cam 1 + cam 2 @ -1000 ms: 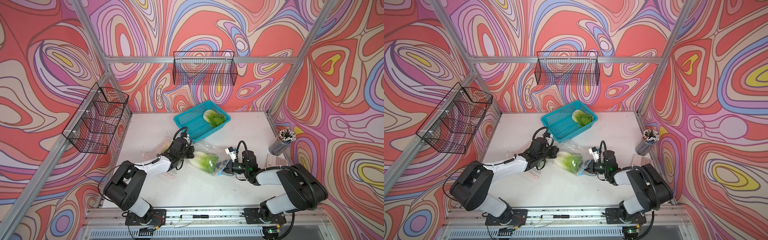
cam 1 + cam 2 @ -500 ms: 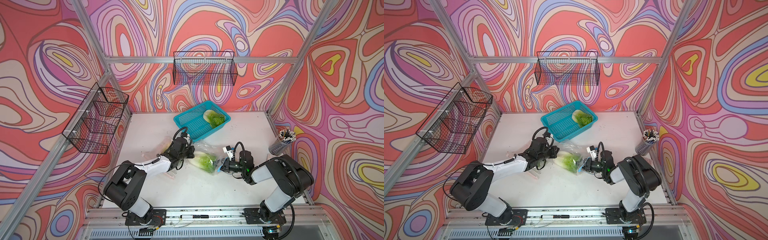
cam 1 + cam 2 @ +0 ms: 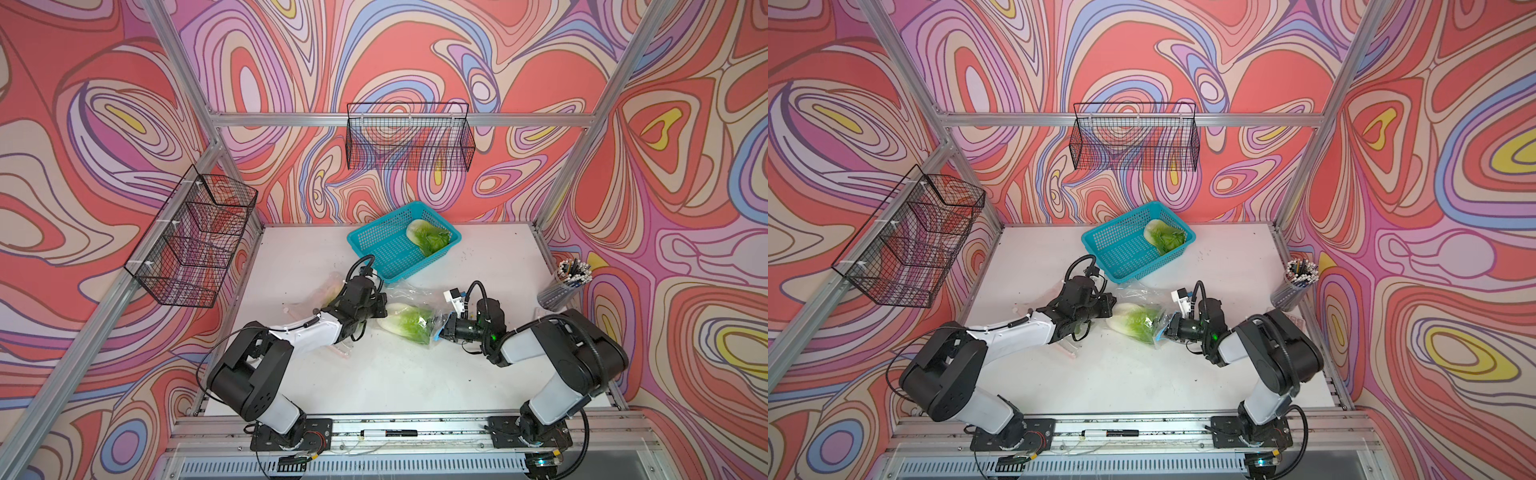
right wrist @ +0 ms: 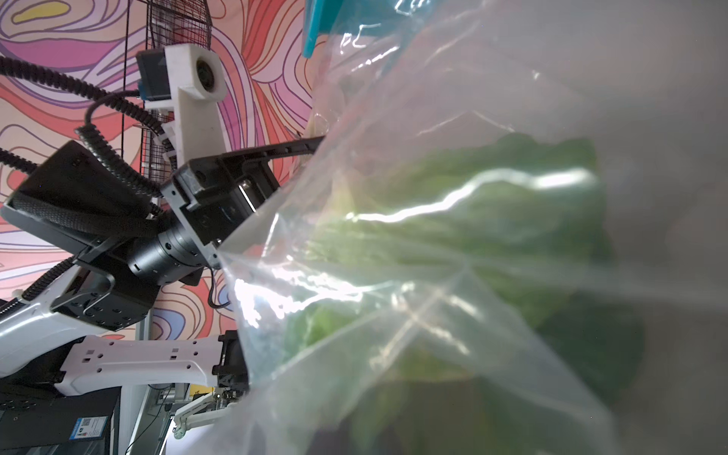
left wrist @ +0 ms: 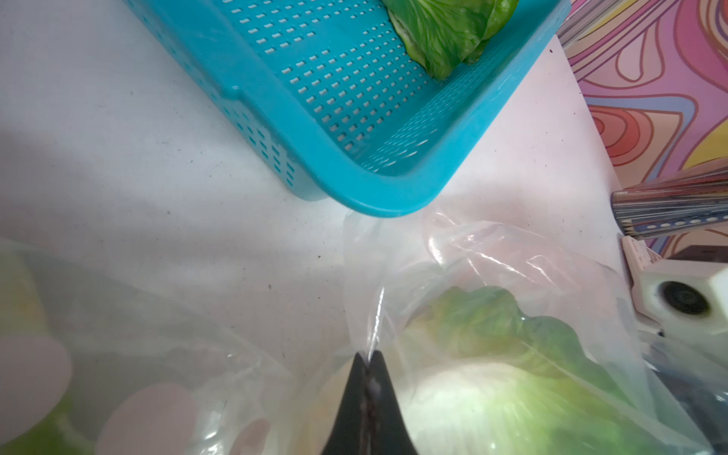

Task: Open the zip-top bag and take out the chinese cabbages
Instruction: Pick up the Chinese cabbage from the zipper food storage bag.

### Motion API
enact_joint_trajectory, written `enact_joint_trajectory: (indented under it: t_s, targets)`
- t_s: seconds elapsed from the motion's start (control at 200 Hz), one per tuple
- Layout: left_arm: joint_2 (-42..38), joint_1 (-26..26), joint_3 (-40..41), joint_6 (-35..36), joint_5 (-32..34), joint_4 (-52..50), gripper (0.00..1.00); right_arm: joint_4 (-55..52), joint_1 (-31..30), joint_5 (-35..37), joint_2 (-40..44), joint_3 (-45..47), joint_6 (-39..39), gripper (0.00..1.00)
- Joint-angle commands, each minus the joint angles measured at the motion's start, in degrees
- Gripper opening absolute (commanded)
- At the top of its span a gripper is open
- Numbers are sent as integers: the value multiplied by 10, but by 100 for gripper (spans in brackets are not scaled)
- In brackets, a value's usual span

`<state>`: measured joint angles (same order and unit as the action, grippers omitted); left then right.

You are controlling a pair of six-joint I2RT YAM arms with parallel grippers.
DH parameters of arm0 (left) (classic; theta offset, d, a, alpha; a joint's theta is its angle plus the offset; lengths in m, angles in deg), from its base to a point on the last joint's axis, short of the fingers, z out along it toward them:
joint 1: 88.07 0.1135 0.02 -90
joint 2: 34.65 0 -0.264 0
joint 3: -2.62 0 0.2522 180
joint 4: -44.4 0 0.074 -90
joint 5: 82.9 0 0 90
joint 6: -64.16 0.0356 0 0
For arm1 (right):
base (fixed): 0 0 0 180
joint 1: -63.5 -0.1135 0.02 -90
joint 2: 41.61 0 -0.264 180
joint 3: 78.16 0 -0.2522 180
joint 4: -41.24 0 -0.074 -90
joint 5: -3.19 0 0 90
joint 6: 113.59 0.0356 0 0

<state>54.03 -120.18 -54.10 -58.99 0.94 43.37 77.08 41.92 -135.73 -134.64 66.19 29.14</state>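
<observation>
Teal basket (image 3: 365,249) at the back of the white table (image 3: 478,266) holds one cabbage (image 3: 428,239). Just in front of the basket's near corner, a clear bag (image 3: 403,289) lies on the table. A second cabbage (image 3: 409,323) is inside it, white base toward the left arm and green leaves toward the right arm. Beside the left arm, a third pale green head (image 3: 332,286) shows through another clear bag (image 5: 177,346). At the table's right edge, a cup (image 3: 557,293) stands full of pencils (image 3: 575,268).

In both top views the left claw (image 3: 380,305) sits at the white-base end of the middle bag, and the right claw (image 3: 442,330) sits at its blue-edged end. Neither top view shows the fingertips clearly.

The left wrist view does show them. The left claw's two black tips are pressed together on a pleat of the bag's film, with the basket's corner just beyond.

In the right wrist view, plastic and blurred green leaf fill most of the picture. The left arm shows behind them, and the right claw's own fingers are hidden. That claw is closed, but I cannot tell whether film is caught between its fingers.
</observation>
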Motion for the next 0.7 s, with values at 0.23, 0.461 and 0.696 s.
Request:
enact_joint_trajectory:
  t_s: [0.23, 0.461, 0.696]
  targets:
    - [-14, 8, -7, 10, 46, -59, 0, -336, 67, -2, 98, -65, -184, 0]
    - [-11, 8, -12, 15, 59, -77, 0, -420, 109, -4, 146, -90, -220, 0]
    - [-14, 8, -20, 41, 76, -104, 0, -465, 156, -3, 183, -99, -233, 0]
